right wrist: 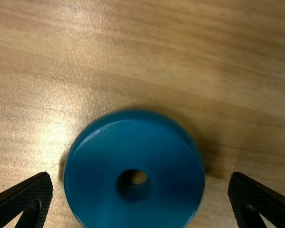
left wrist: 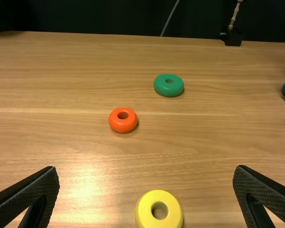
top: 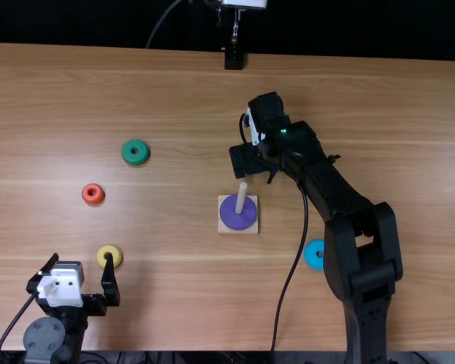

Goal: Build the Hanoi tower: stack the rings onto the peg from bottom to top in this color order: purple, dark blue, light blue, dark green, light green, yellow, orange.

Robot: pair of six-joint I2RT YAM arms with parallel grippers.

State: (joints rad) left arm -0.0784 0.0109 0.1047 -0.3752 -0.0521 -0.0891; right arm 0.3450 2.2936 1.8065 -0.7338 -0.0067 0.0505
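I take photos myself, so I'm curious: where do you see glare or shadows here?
Top view: a faint, soft shadow on the table beside the left hand, near-black darkness past the far edge; left wrist view: a pale patch of glare on the wood; right wrist view: glare on the wood again, soft shadow beside the blue ring, a thin highlight along its rim.

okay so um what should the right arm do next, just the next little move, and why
Probably ease the right gripper down, then close: it's open over the dark blue ring, likely next, since the purple ring is already on the peg.
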